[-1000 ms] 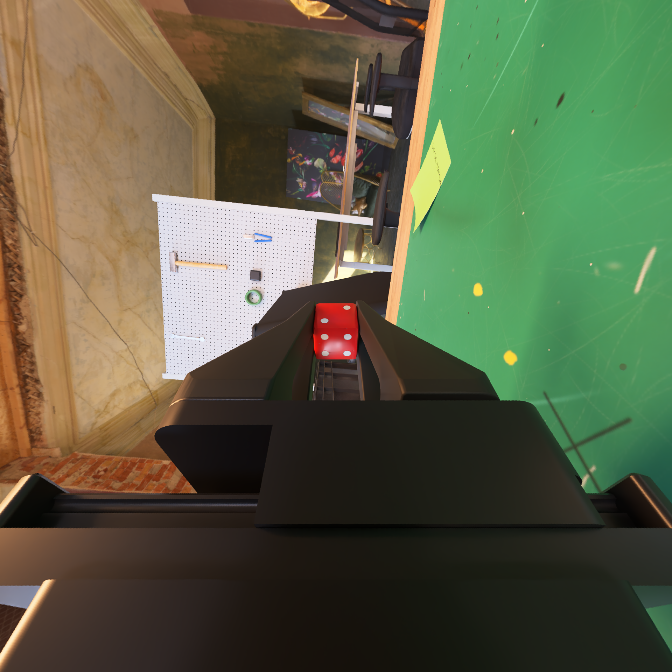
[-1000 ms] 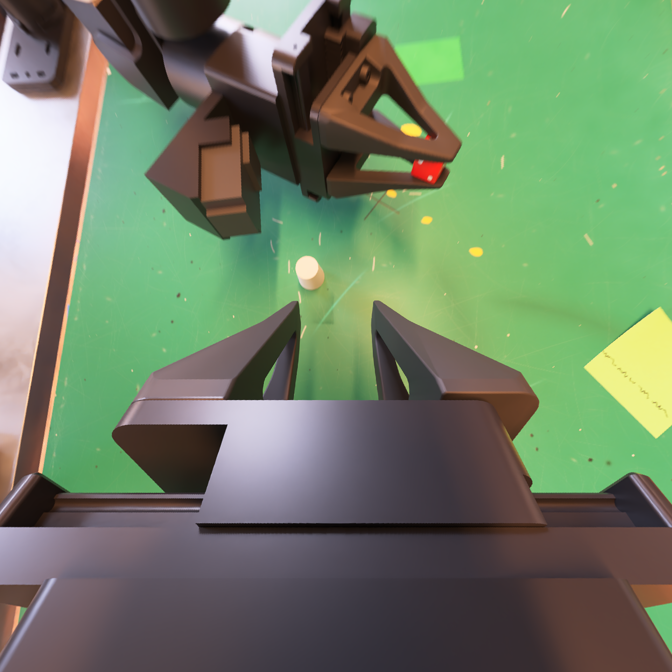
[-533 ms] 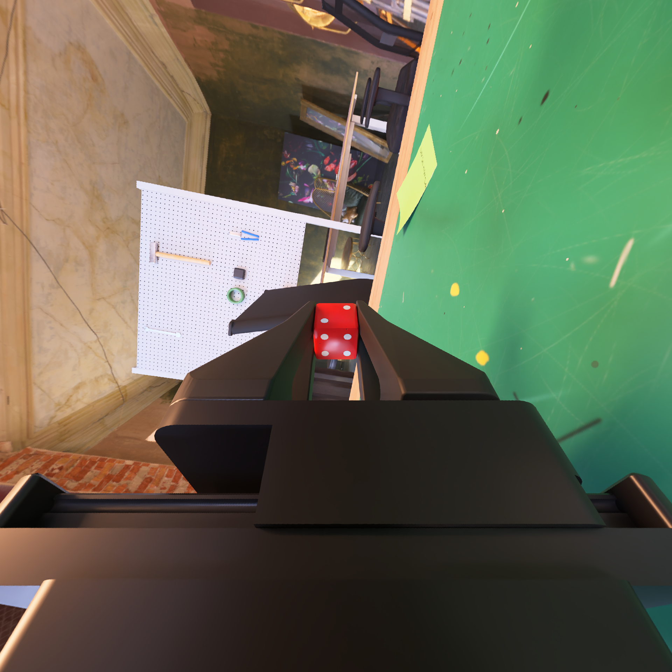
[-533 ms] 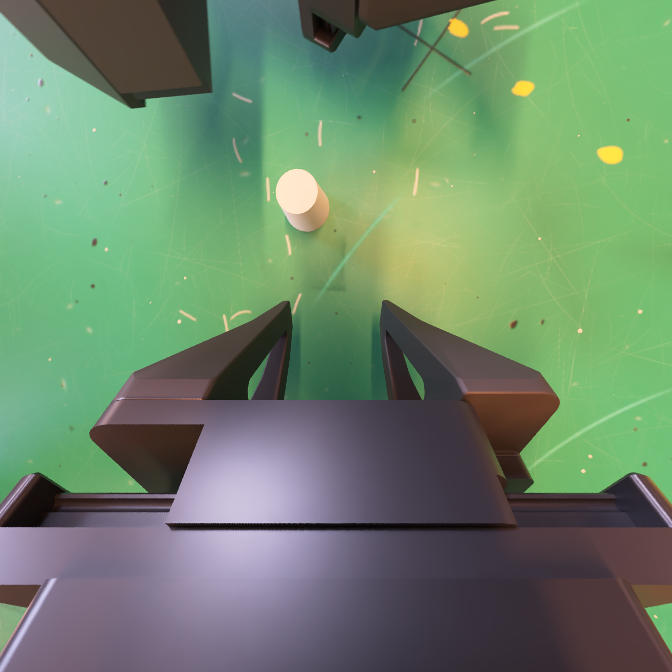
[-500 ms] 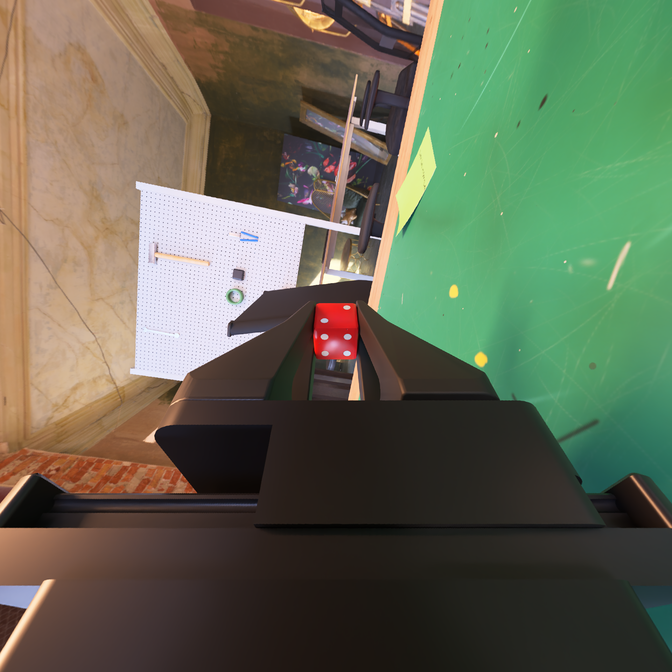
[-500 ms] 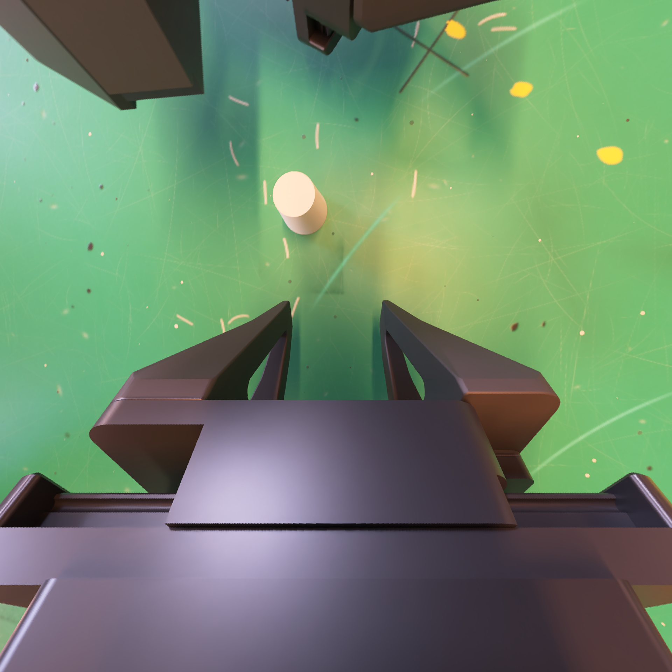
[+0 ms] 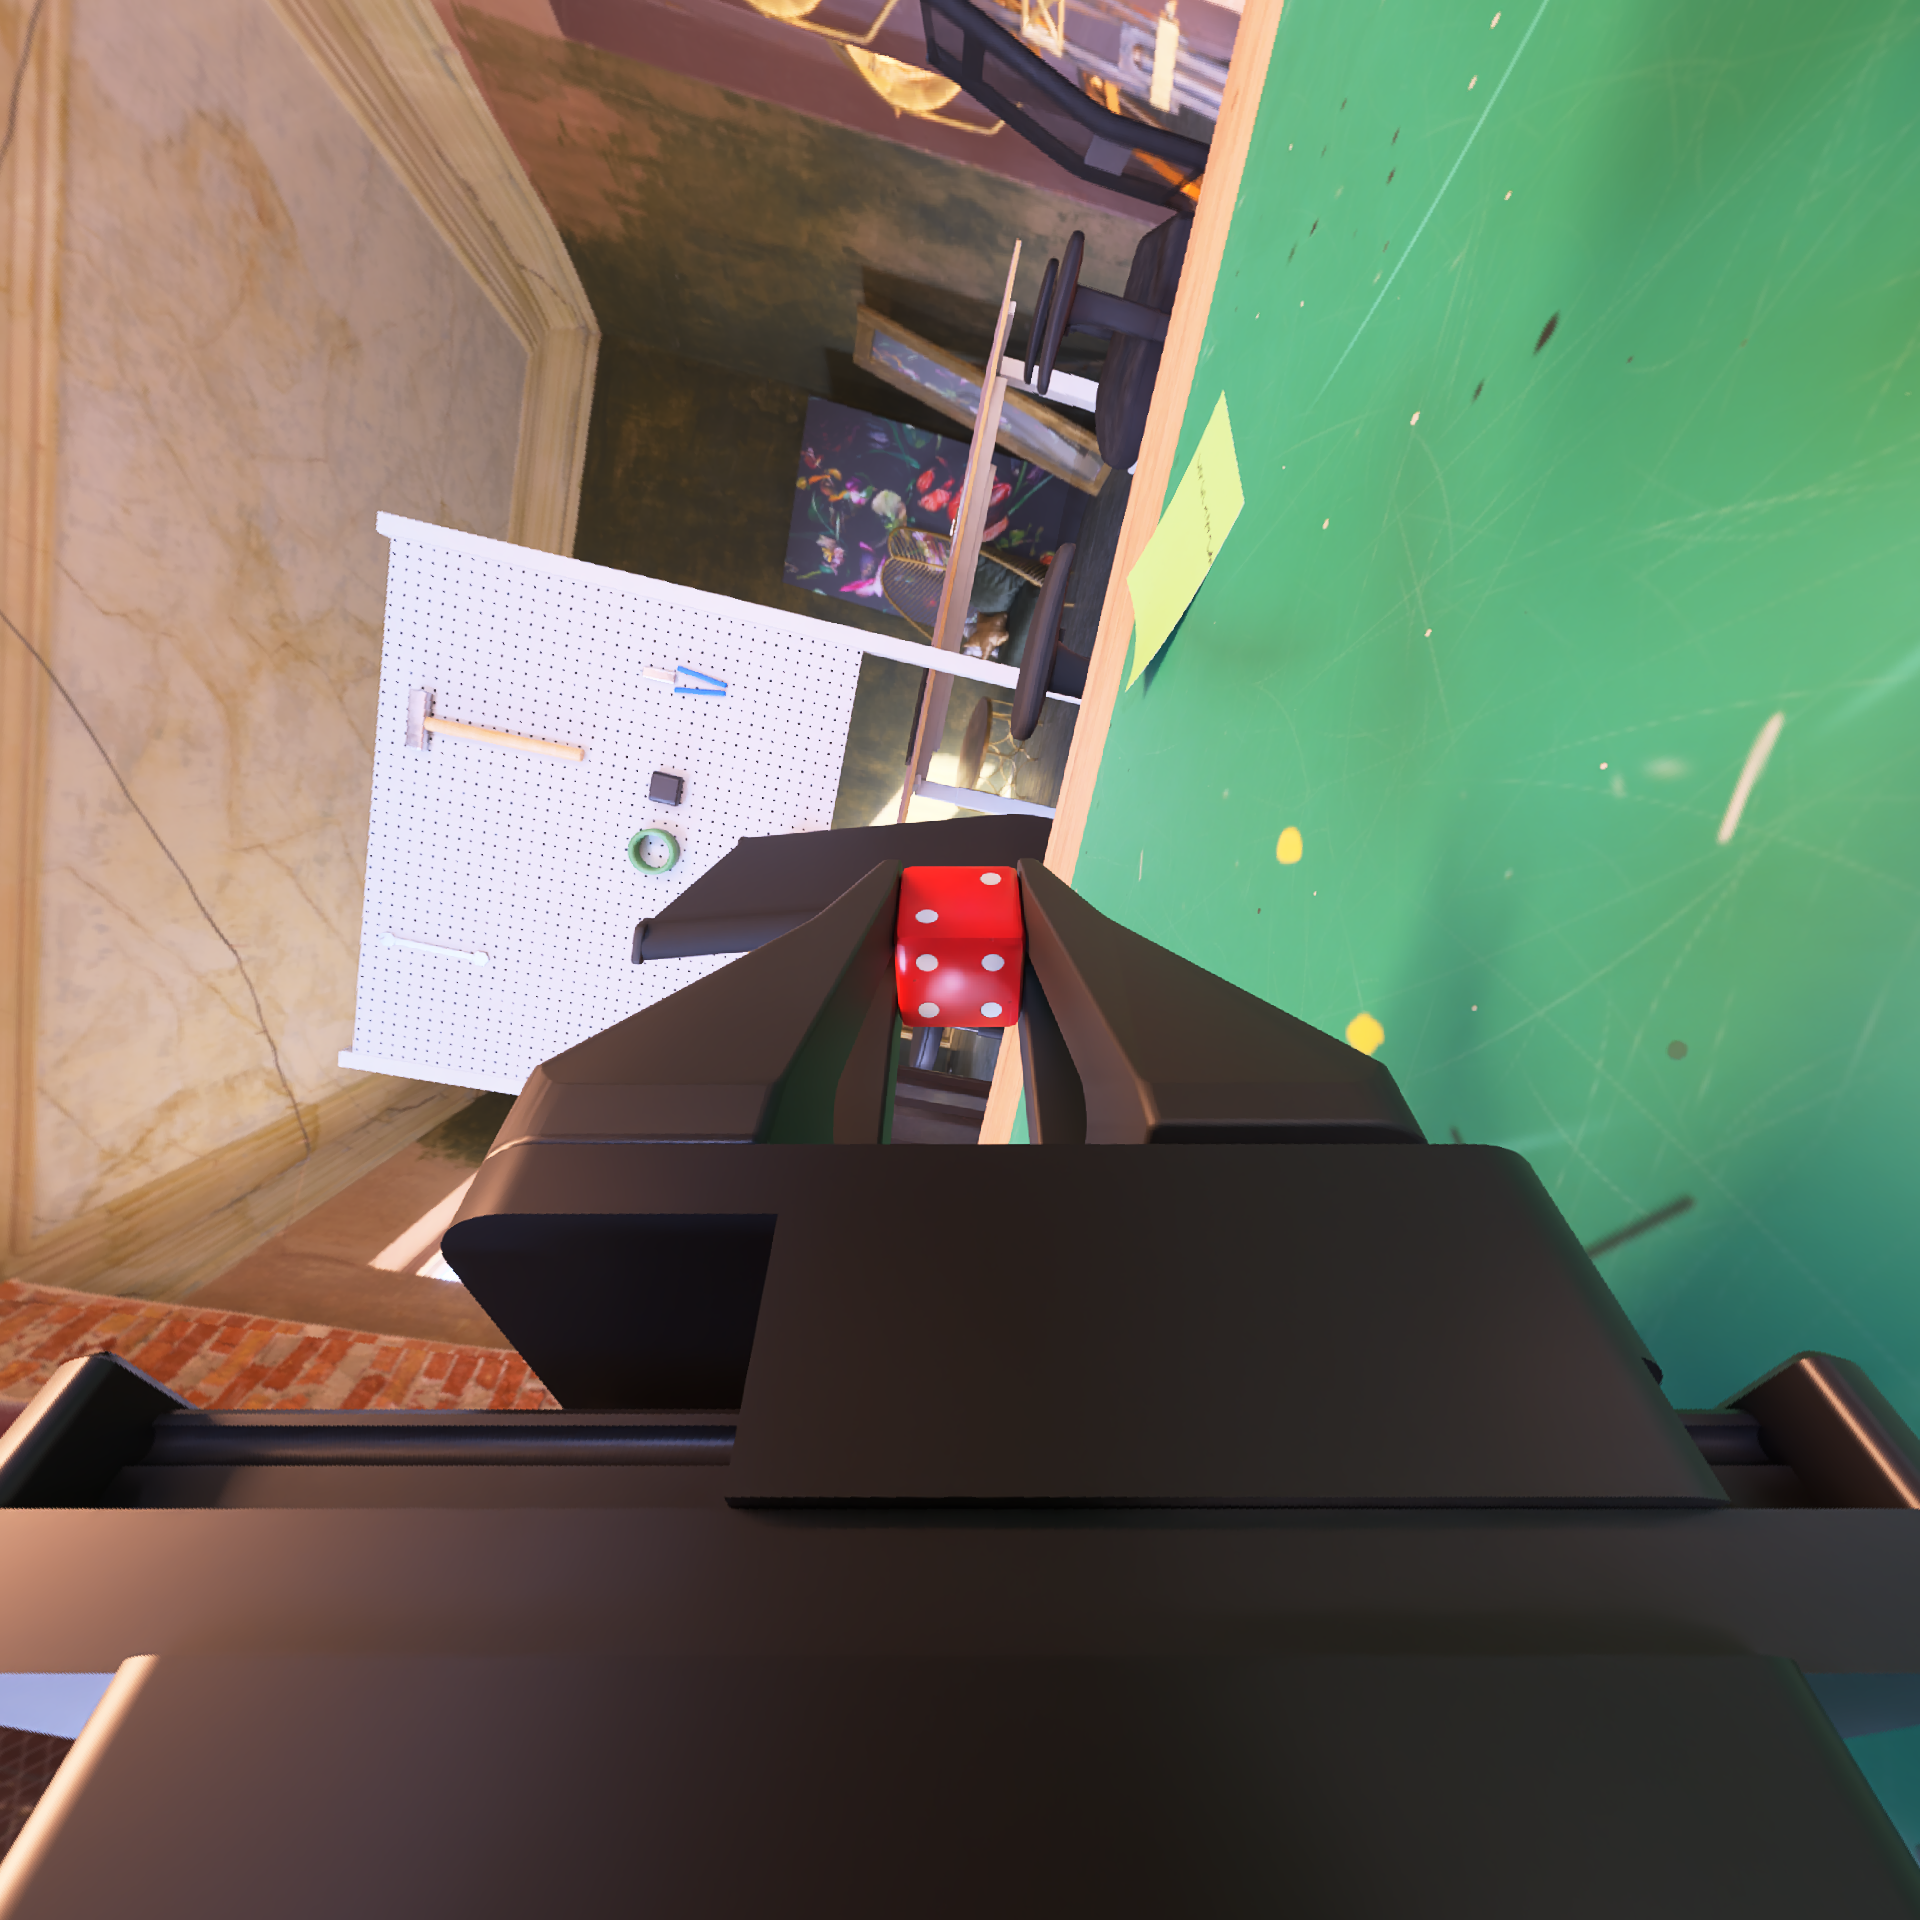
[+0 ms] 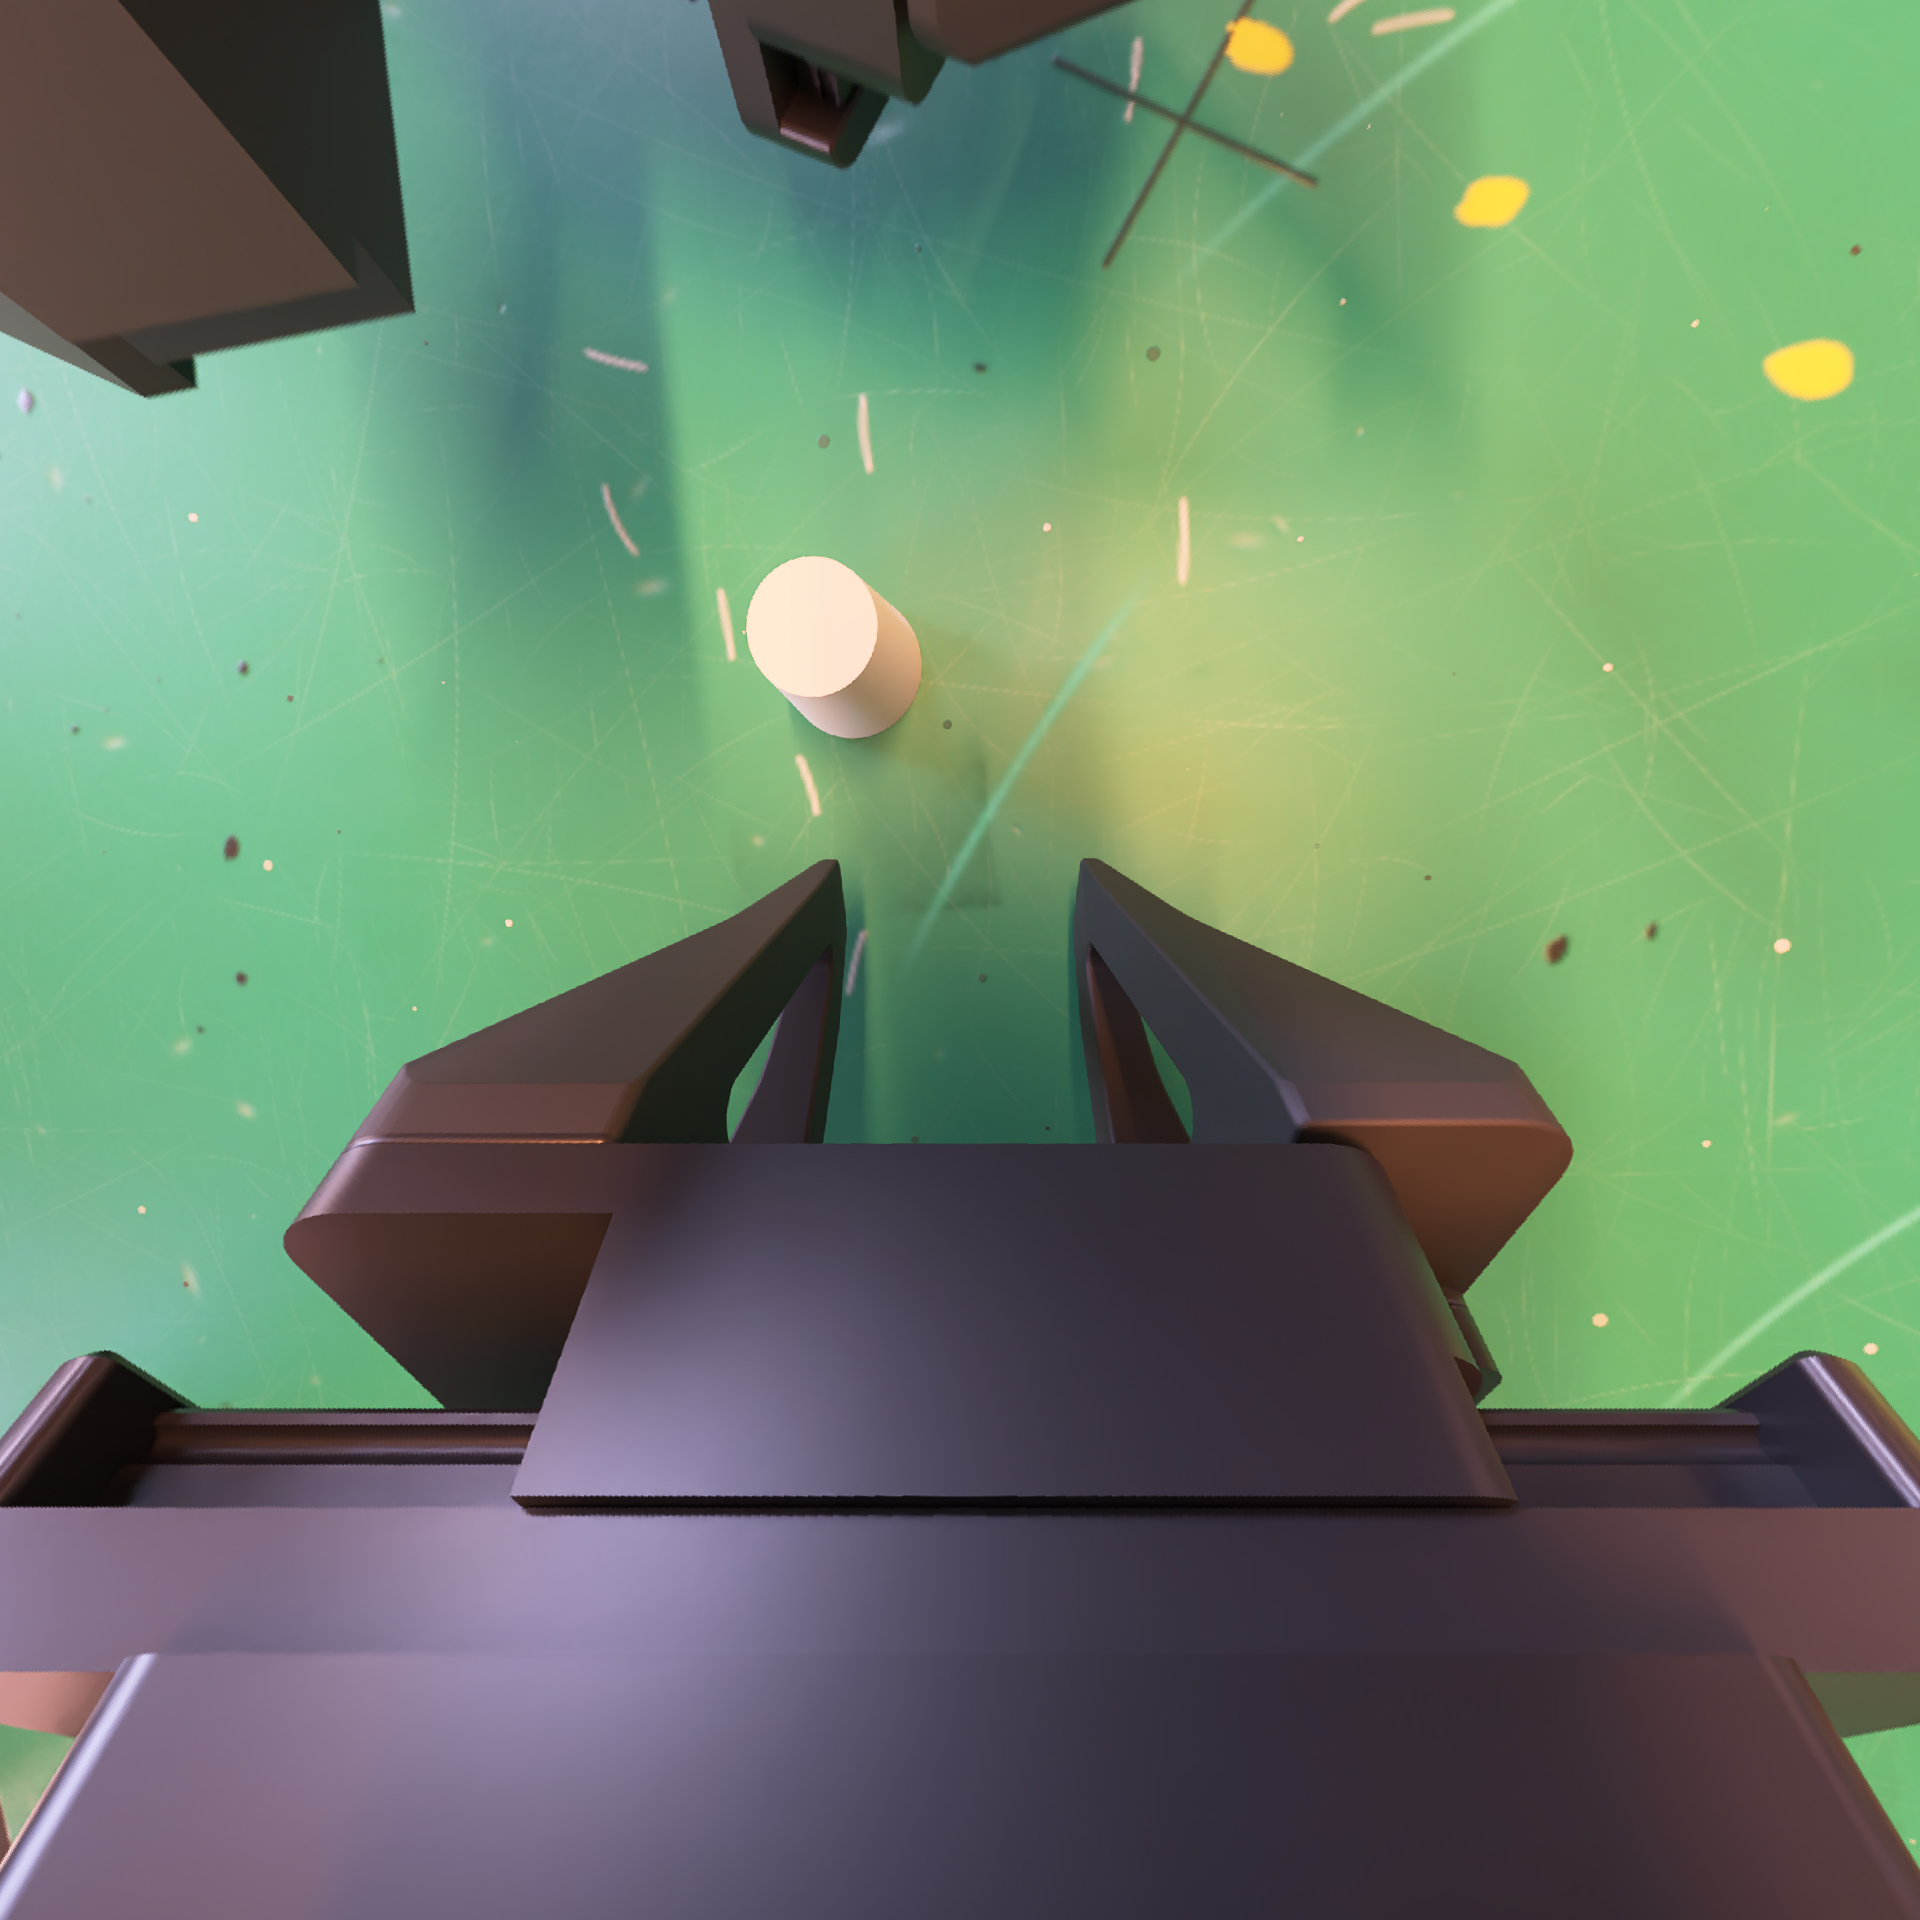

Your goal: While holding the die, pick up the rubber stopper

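Observation:
My left gripper (image 7: 958,883) is shut on a red die (image 7: 958,951) with white pips and holds it above the green mat (image 7: 1558,727), turned on its side. In the right wrist view a cream rubber stopper (image 8: 831,644) stands upright on the mat (image 8: 1455,727). My right gripper (image 8: 958,883) is open and empty above the mat, with the stopper a little ahead of it and slightly left of its left fingertip. Parts of the left arm (image 8: 187,177) show at the top of the right wrist view.
A yellow sticky note (image 7: 1184,540) lies near the mat's wooden edge (image 7: 1132,540). Yellow spots (image 8: 1808,369) and a black cross mark (image 8: 1184,125) are on the mat. A white pegboard (image 7: 582,790) with tools stands beyond the table.
My right gripper has come down closer to the mat; the stopper now looks larger and nearer its fingertips. My left gripper still holds the die, its view shifted slightly.

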